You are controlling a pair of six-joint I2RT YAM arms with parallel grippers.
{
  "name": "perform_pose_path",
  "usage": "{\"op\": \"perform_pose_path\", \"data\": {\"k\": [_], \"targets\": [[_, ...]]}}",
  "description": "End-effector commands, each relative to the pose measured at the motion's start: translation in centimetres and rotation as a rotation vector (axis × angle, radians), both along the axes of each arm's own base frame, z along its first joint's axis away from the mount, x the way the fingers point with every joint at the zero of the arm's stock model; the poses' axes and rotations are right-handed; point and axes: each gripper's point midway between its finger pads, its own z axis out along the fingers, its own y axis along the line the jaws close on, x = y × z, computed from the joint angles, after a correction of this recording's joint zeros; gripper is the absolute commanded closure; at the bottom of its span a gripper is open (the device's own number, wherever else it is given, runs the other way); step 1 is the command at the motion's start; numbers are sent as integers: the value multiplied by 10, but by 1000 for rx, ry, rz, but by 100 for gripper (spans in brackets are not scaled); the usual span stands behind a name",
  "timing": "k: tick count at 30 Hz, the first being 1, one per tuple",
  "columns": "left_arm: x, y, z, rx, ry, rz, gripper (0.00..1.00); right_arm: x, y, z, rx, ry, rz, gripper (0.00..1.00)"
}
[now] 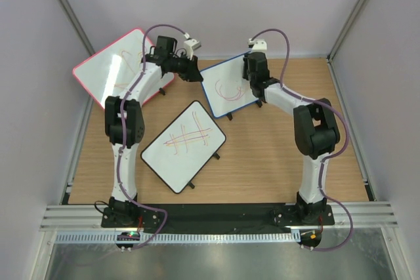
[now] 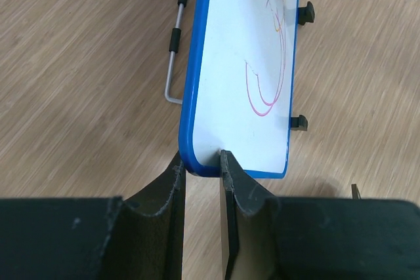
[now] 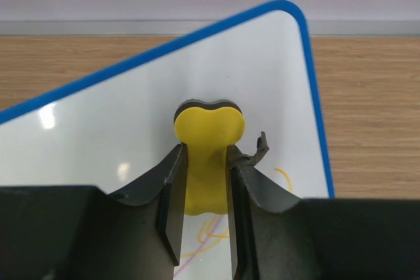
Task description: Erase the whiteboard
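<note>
Pink-framed board (image 1: 118, 70) — far left, not in use. Left gripper (image 2: 200, 165): jaws narrow, apparently pinching the near corner of the whiteboard (image 2: 243, 50), which sits far-centre between both arms, its long axis running roughly sideways, at a slant, between them. Black-framed board (image 1: 184, 145): nearer, centre. Right gripper (image 3: 203, 155): clamped on a yellow eraser (image 3: 209, 122) over the blue-framed surface — the loops (image 2: 266, 90) lie back toward its wrist, so the wipe likely draws inward.
</note>
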Motion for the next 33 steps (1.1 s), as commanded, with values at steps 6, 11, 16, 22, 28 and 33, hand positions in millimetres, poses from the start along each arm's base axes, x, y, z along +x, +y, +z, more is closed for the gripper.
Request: {"op": "perform_pose_path", "data": {"k": [6,11,16,22,28,33], "targets": [[5,-1,19,47,-159,-56,100,30,36,43,57,-79,38,99],[4,-1,21,44,-162,-58,100,29,-5,2,50,10,-69,99],[3,0,21,47,-163,-59,100,13,-45,-22,103,42,-153,99],[3,-1,20,47,-162,-61,100,-23,-47,-62,143,123,-163,99],[2,-2,23,42,-164,-63,100,-46,-41,-87,221,156,-165,99],[3,-2,22,41,-161,-61,100,-49,3,-76,199,129,-94,99]]}}
